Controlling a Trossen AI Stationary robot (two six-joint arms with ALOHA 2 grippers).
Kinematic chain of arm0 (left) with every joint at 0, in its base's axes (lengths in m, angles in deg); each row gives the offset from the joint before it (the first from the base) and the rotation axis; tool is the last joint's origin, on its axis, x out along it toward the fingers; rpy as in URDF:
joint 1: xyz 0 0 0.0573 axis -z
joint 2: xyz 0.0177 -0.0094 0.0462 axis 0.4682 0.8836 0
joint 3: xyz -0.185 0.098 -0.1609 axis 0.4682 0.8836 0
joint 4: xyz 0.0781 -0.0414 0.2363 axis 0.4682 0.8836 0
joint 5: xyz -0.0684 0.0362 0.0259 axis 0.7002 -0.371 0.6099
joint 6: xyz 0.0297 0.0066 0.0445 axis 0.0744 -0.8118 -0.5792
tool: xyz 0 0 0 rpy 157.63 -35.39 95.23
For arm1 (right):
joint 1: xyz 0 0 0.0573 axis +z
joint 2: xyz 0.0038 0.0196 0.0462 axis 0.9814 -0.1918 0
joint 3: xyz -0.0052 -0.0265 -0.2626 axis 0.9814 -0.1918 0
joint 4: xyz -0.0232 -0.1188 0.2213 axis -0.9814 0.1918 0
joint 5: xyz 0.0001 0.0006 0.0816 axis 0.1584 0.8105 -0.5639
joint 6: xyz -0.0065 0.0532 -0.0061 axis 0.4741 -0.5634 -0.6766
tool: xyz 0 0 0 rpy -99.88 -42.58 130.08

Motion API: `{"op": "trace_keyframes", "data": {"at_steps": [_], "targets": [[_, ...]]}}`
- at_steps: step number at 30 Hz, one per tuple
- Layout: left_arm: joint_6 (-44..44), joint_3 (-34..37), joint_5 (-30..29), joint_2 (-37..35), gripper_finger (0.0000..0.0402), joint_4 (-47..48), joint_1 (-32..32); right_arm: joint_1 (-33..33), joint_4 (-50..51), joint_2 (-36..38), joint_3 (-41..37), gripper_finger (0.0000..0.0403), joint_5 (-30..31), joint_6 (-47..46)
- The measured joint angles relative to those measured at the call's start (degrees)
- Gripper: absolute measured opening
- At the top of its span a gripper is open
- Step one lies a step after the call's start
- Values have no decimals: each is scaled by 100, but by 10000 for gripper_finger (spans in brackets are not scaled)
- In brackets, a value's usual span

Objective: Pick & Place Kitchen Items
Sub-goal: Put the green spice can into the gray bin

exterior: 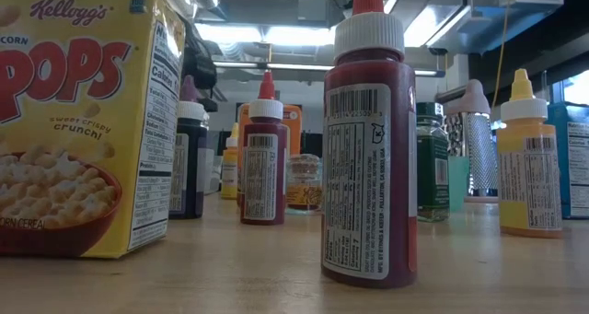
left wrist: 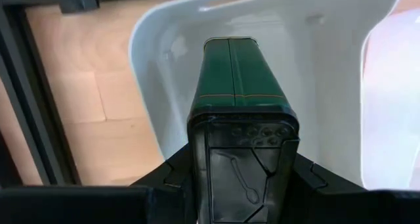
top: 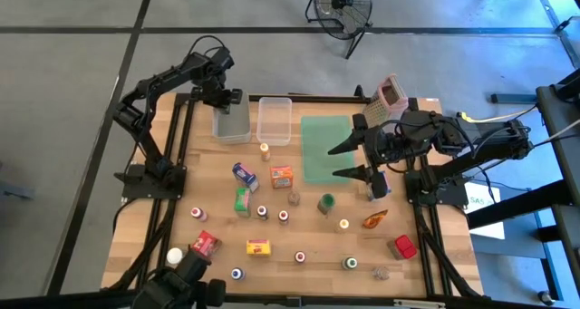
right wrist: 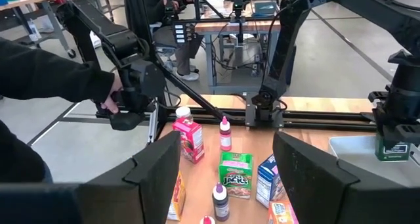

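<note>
A dark green tin (left wrist: pixel 239 73) with a black embossed lid hangs over the grey-clear bin (top: pixel 231 126) at the table's far left, with my left gripper (left wrist: pixel 243 178) shut on it. The right wrist view also shows the tin (right wrist: pixel 392 148) at the bin's rim. My right gripper (top: pixel 333 161) hovers open and roughly level, high above the green tray (top: pixel 324 148), touching nothing. Small kitchen items stand scattered over the table: a blue carton (top: pixel 244 175), an orange carton (top: pixel 282 176), a green carton (top: pixel 242 200) and several little jars. My left gripper pinches the tin's upper end, just below the lid (left wrist: pixel 243 129), between its two fingers, one finger (left wrist: pixel 172 178) on each of two opposite sides. The fingers come from above, pointing down. The tin hangs upright below them, its lower end inside the bin's opening.
A second clear bin (top: pixel 275 119) stands right of the first. The box grater (top: pixel 388 96) is at the far right corner. A yellow carton (top: pixel 260 247) and a red packet (top: pixel 405 246) lie near the front edge. A person's sleeve (right wrist: pixel 52 73) shows beyond the table.
</note>
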Motion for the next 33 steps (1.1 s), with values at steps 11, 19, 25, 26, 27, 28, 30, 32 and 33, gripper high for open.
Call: {"op": "trace_keyframes", "data": {"at_steps": [11, 19, 25, 26, 27, 28, 30, 32, 33], "targets": [[179, 140, -28, 0, 130, -40, -3, -4, 94, 0, 0, 245, 51, 18], [208, 334, -24, 4, 130, -122, -4, -4, 164, 0, 0, 245, 51, 18], [29, 334, -24, 4, 130, -194, -4, -4, 164, 0, 0, 245, 51, 18], [13, 334, -24, 4, 130, -194, -4, -4, 164, 0, 0, 245, 51, 18], [12, 334, -23, 4, 130, -194, -4, -4, 164, 0, 0, 245, 51, 18], [8, 334, -22, 4, 130, -196, -4, -4, 164, 0, 0, 245, 51, 18], [-32, 334, -24, 4, 130, -222, -4, -4, 164, 0, 0, 245, 51, 18], [-32, 334, -26, 4, 130, -223, -4, -4, 164, 0, 0, 245, 51, 18], [-32, 334, -26, 4, 130, -236, -4, -4, 162, 0, 0, 245, 51, 18]]}}
